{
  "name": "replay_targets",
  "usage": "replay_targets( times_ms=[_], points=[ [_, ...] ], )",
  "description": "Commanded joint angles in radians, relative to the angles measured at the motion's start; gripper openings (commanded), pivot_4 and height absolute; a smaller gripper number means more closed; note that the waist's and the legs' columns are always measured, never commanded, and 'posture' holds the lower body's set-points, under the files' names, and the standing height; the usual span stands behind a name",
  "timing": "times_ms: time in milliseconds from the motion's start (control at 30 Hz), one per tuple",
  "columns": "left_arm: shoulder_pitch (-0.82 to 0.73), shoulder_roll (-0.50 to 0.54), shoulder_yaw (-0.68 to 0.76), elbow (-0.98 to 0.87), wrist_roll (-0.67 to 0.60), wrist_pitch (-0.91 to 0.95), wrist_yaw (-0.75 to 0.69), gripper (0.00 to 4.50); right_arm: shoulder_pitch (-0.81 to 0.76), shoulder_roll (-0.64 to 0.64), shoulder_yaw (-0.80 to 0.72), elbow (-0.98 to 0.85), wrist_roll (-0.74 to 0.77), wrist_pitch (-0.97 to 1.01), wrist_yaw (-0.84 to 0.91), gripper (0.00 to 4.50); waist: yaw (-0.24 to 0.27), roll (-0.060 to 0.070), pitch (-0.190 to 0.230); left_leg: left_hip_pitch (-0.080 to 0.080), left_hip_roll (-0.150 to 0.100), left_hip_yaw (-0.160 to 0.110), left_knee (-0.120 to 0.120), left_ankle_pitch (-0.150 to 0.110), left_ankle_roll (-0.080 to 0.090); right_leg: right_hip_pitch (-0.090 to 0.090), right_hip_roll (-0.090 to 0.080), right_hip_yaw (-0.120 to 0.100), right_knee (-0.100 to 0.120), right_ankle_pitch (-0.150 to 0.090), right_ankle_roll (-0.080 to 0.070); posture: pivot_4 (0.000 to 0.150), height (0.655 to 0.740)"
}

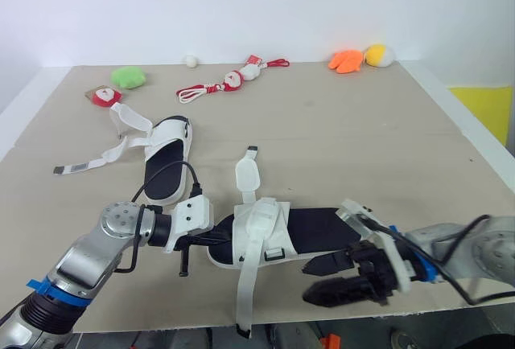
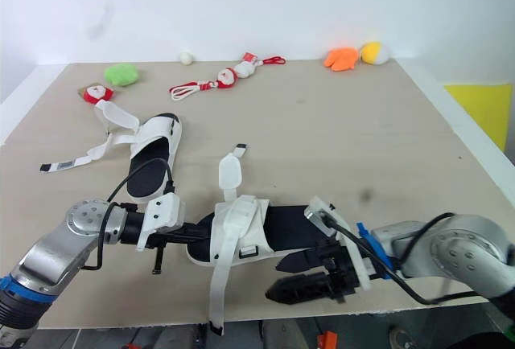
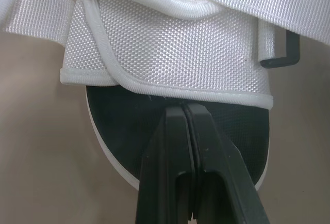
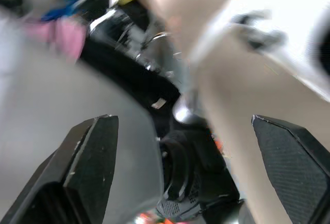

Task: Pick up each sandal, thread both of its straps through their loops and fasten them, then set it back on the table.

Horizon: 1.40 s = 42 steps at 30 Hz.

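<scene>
We see the near sandal [image 1: 318,232] lying flat along the tabletop's [image 1: 338,140] near edge, about midway, between our two grippers. Its long strap [image 1: 245,289] is loose and trails over the near edge. Its short strap [image 1: 248,176] lies open, pointing toward the far edge.

Our left gripper [image 3: 184,106] is clenched, its fingers pressed together with nothing between them. The tips touch the black insole at the sandal's left end, just under the white flap [image 3: 170,43]. Our right gripper [image 1: 322,278] is released, fingers spread wide, at the sandal's right end by the near edge. We cannot tell whether it touches the sandal.

The far sandal [image 1: 165,160] lies nearer the left edge, its straps [image 1: 80,166] unfastened and spread toward that edge. Small toys [image 1: 346,61] sit along the far edge.
</scene>
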Motion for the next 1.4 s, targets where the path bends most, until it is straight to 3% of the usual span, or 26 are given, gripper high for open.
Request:
replay_targets(
  times_ms=[33,233,1000,1133,1167,1200,1300,1333,1400],
  points=[
    [0.041,0.026,-0.046,0.015,0.019,0.046,-0.015,0.00,-0.037,0.081,0.014,0.032,0.100,0.092,-0.175,4.42,0.000,0.001,0.000,-0.001,0.000,0.000,0.000,0.000,0.000,0.000,0.000,0.000,0.000,-0.001,0.001,0.150,0.7400],
    [0.054,0.033,-0.036,-0.012,0.007,0.069,-0.006,0.00,-0.076,0.199,0.041,0.055,0.286,0.124,-0.403,4.42,0.000,0.000,0.000,-0.003,0.000,-0.002,0.000,-0.004,0.005,-0.001,0.002,0.000,0.000,0.000,0.007,0.150,0.7400],
    [0.049,0.038,-0.023,-0.022,-0.019,0.113,0.006,0.00,-0.010,0.466,0.084,-0.050,0.294,0.019,-0.699,4.42,-0.002,0.001,0.000,-0.004,0.004,-0.009,0.000,-0.008,0.012,0.000,0.008,-0.002,0.000,-0.003,0.002,0.150,0.7400],
    [0.040,0.037,-0.026,-0.013,-0.018,0.109,0.003,0.00,-0.006,0.492,0.095,-0.048,0.294,0.018,-0.741,3.70,-0.002,0.001,-0.001,-0.004,0.004,-0.009,0.000,-0.008,0.012,0.000,0.008,-0.003,0.000,-0.005,-0.001,0.150,0.7400],
    [0.039,0.037,-0.025,-0.011,-0.018,0.107,0.002,0.00,-0.006,0.493,0.094,-0.048,0.294,0.020,-0.743,3.00,-0.002,0.001,-0.001,-0.004,0.004,-0.010,0.000,-0.007,0.012,0.000,0.008,-0.003,0.000,-0.005,-0.001,0.150,0.7400],
    [0.037,0.037,-0.024,-0.008,-0.018,0.106,0.000,0.00,-0.006,0.494,0.092,-0.047,0.294,0.023,-0.744,2.93,-0.002,0.001,-0.001,-0.003,0.004,-0.010,0.000,-0.007,0.012,0.000,0.008,-0.003,0.000,-0.005,-0.001,0.150,0.7400],
    [0.032,0.038,-0.023,0.002,-0.016,0.101,-0.004,0.00,-0.006,0.474,0.081,-0.055,0.294,0.038,-0.703,1.45,-0.002,0.001,-0.001,-0.003,0.004,-0.010,0.000,-0.007,0.012,0.000,0.009,-0.003,0.001,-0.004,-0.002,0.150,0.7400],
    [0.030,0.037,-0.023,0.005,-0.015,0.100,-0.005,0.00,-0.009,0.464,0.078,-0.058,0.294,0.045,-0.687,1.25,-0.002,0.001,-0.001,-0.003,0.004,-0.010,0.000,-0.007,0.012,0.000,0.009,-0.003,0.001,-0.005,-0.002,0.150,0.7400],
    [0.025,0.035,-0.023,0.011,-0.014,0.097,-0.004,0.00,-0.017,0.433,0.071,-0.065,0.294,0.059,-0.655,0.29,-0.001,0.001,-0.001,-0.003,0.004,-0.010,0.000,-0.007,0.012,0.000,0.009,-0.003,0.001,-0.005,-0.002,0.150,0.7400]
  ],
)
